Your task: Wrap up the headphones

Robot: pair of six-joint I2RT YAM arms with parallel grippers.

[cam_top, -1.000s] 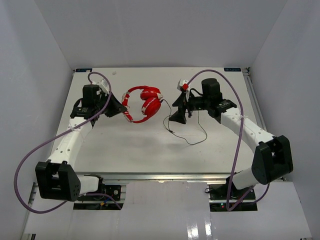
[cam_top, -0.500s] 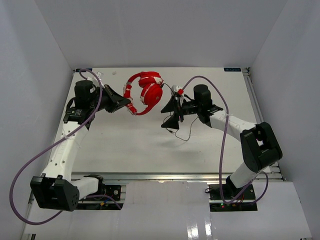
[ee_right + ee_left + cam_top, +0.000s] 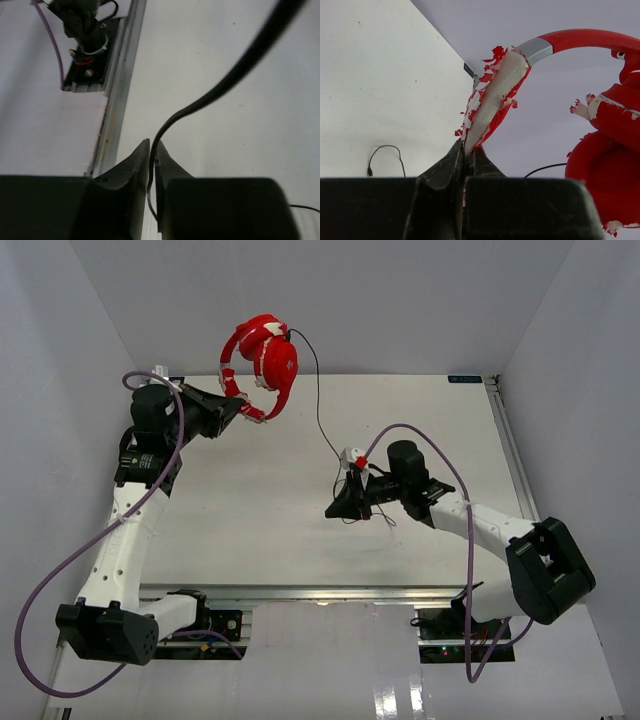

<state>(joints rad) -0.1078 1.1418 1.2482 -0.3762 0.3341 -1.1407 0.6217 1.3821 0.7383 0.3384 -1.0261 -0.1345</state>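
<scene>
My left claw is matt black plastic, faintly grainy. Pinched in it is the headband padding of the headphones. The padding's glossy red skin hangs in ragged flakes, baring dull, rough white foam beneath. Just past the padding the band shows a brushed silver sleeve, metal by the look of it, then smooth shiny red plastic. The earcup beside that claw has a soft satin sheen, its red skin torn at the edges. My right claw, the same matt black, pinches the cord, which is smooth, black and rubbery. Beneath this claw the counter is flat matt white, edged by a dull aluminium rail.
</scene>
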